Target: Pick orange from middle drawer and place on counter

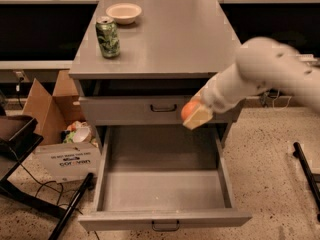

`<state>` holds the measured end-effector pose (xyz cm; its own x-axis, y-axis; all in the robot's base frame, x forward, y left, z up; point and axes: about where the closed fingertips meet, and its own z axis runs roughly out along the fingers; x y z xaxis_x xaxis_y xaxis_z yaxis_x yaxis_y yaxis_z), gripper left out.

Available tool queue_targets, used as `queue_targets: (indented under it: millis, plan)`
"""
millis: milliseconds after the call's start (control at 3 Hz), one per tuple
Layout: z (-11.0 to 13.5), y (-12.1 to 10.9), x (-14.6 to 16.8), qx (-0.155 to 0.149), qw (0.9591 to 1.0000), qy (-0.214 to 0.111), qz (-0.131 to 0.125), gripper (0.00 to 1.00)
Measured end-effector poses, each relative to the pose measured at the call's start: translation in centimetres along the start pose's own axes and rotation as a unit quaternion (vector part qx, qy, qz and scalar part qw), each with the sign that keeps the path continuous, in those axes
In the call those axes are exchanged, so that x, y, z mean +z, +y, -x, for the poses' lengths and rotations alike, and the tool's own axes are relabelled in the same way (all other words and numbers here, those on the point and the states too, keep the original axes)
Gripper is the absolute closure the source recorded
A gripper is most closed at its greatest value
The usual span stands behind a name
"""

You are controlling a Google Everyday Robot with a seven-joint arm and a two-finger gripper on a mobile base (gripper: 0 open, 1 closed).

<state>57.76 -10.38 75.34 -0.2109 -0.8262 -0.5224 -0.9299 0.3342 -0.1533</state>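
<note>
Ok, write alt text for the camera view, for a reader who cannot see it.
The robot's end effector holds the orange in mid-air above the open middle drawer, level with the closed drawer front above it, below the counter. On the counter stand a green soda can and a cream bowl.

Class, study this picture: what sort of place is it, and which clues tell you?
Probably a robotics lab or workshop: a robot's end effector holds an orange above an open grey drawer, and a cardboard box sits on the speckled floor nearby.
</note>
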Motion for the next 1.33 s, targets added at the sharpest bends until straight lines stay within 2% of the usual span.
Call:
queue_targets:
  millis: [333,667,1000,1333]
  plan:
    - [3.4,-4.0,-7.2,0.005,0.9992,0.027,-0.030,1.00]
    - [7.0,-8.7,-12.3,0.016,0.9965,0.027,-0.077,1.00]
    - [12.3,-14.9,-14.6,0.006,0.9906,-0.013,-0.136,1.00]
    - [15.1,-18.8,-13.4,-0.003,0.9846,-0.057,-0.165,1.00]
